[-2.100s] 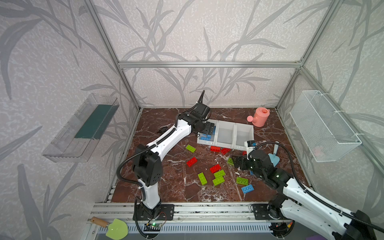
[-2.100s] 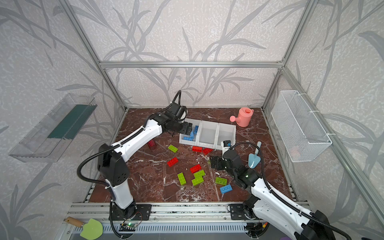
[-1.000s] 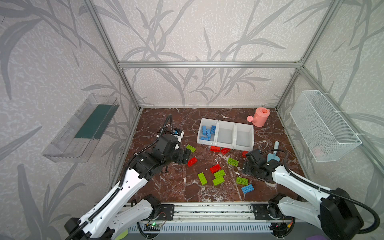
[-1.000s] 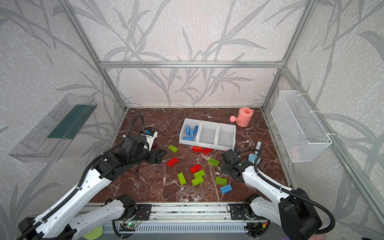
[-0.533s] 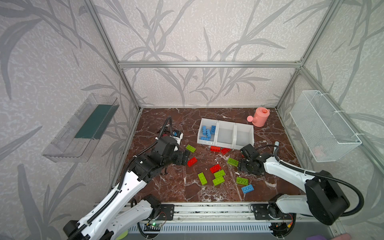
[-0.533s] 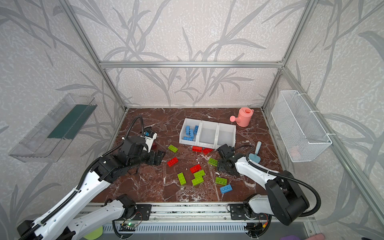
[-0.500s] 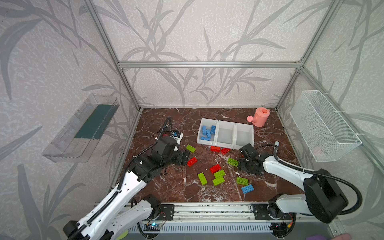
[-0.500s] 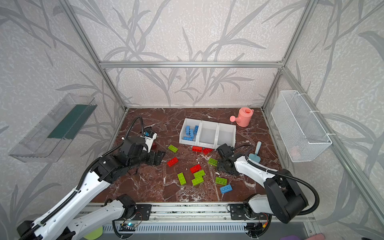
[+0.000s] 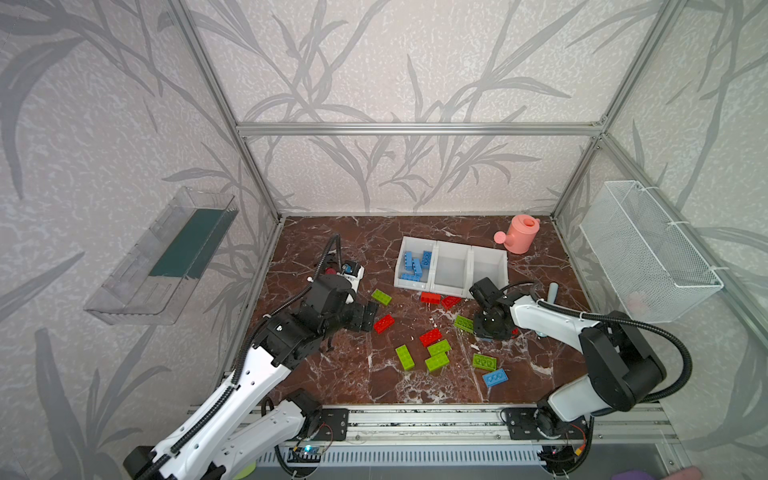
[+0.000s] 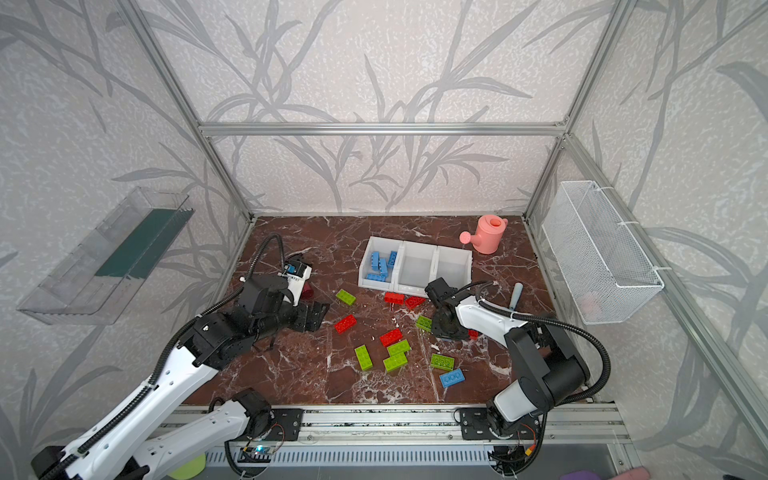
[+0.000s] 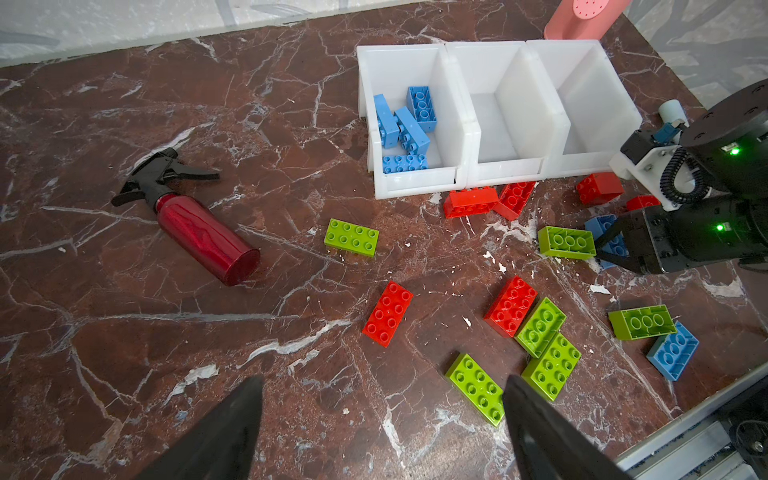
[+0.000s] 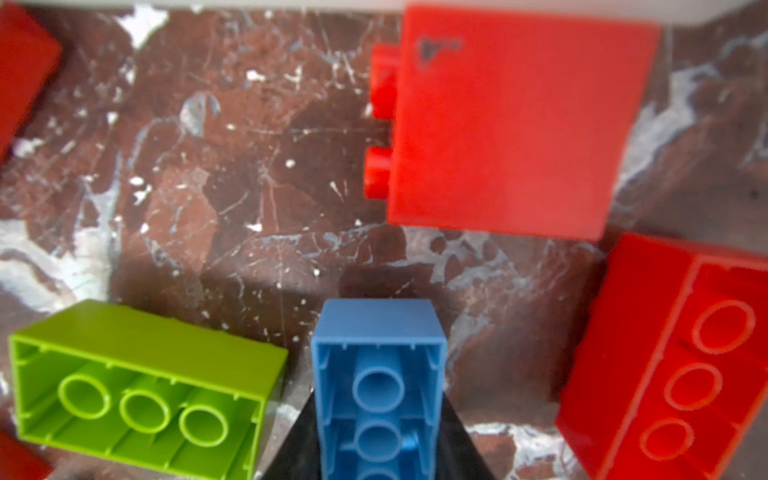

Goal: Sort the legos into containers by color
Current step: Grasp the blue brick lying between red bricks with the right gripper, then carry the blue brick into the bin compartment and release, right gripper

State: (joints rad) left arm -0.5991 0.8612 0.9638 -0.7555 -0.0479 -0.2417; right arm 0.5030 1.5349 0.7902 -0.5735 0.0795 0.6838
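At 6 o'clock, nearest, glossy studded legos (image 9: 404, 357) in lime and red lie loose on the veined marble worktop (image 9: 332, 374). Toward 3 o'clock the right gripper (image 9: 488, 332), apart a second ago, now clamps a hollow-side-up blue brick (image 12: 378, 386), so a pick is likely under way. At 9 o'clock the left gripper (image 9: 368, 316), back from the bins, hangs apart and empty. Farthest, at 12 o'clock, the smooth white containers (image 9: 452, 266) hold blue pieces (image 9: 415, 266) in one end bin only
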